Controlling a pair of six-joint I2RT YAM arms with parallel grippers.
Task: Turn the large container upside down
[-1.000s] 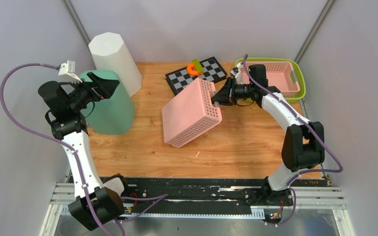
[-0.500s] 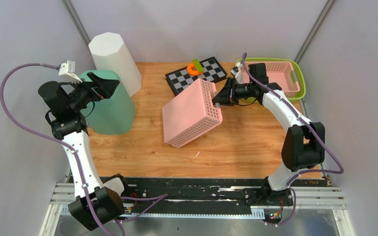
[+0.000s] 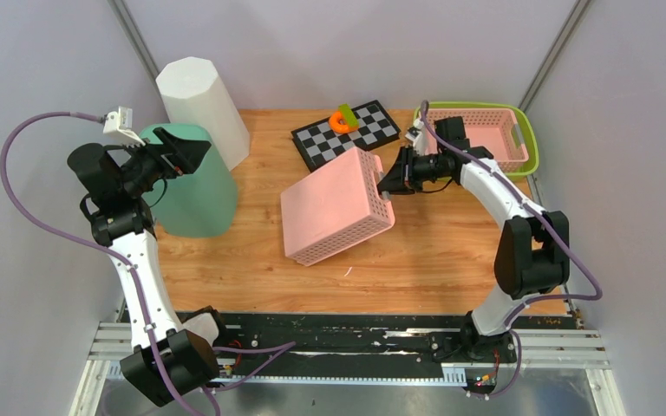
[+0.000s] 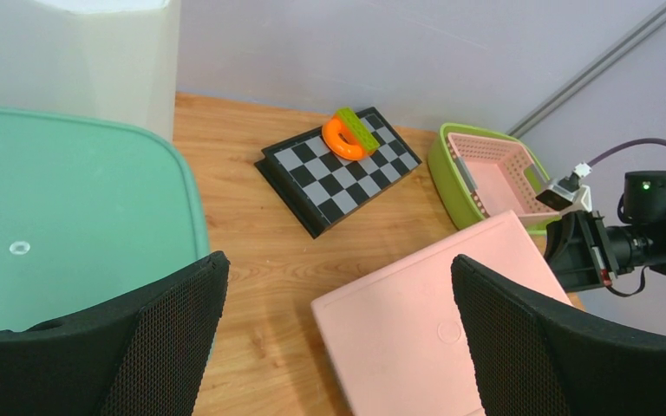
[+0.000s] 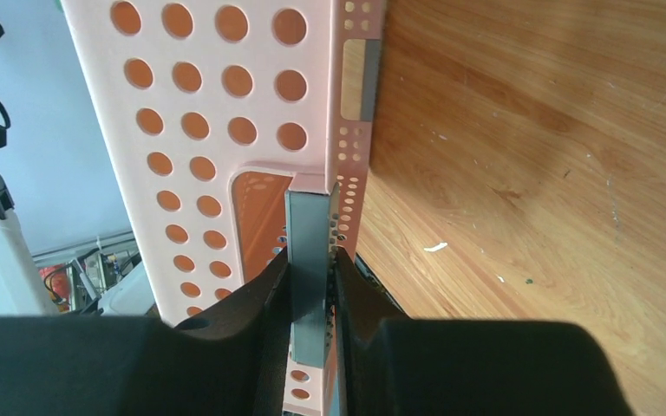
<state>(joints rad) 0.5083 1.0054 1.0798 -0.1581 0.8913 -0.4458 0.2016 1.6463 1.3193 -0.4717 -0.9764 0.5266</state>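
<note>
Large pink container [image 3: 334, 204]: perforated walls, solid base facing up, almost inverted, slightly tilted. Its raised rim is pinched between the right gripper [image 3: 388, 184] fingers [image 5: 260, 303], and its body extends beyond the fingertips.

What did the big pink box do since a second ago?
The large pink container tipped further over. Its raised right side came down toward the table, so its solid bottom now faces up almost flat. The right gripper followed it down, still clamped on its rim. The left gripper stayed open above the green bin. The checkerboard and small pink basket did not move.
</note>
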